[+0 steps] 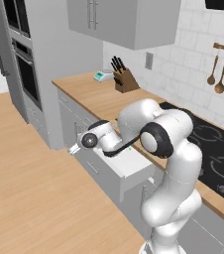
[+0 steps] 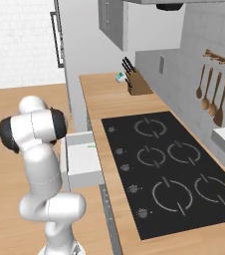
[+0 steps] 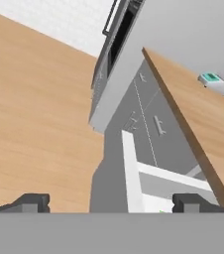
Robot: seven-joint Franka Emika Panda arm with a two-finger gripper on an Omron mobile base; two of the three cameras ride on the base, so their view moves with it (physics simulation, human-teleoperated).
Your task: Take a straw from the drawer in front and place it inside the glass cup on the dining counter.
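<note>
The drawer (image 1: 129, 166) is standing pulled out from the cabinet run beneath the wood worktop (image 1: 104, 96), its white interior showing. The straw (image 2: 91, 146) is lying inside it, near the back edge closest to the worktop; in the right base view it is reading as a short green sliver, and in the left base view most of it is sitting hidden behind the arm's forearm, so its exact lie is probably along the drawer's width rather than certain.

The gripper (image 3: 111, 202) is hanging just outside the drawer's front edge, its two dark fingertips (image 3: 32, 202) spread wide apart and holding nothing; in the hand view the drawer's front panel is running up between them.

The step in hand looks like the opening of the drawer being finished, with the pick not yet begun. The next move calls for lifting the hand clear of the front edge, carrying it over the white interior toward the back edge, turning the fingers to straddle the thin stick, then lowering and closing gently. The black cooktop (image 2: 174, 174) is lying on the worktop beside the drawer.
</note>
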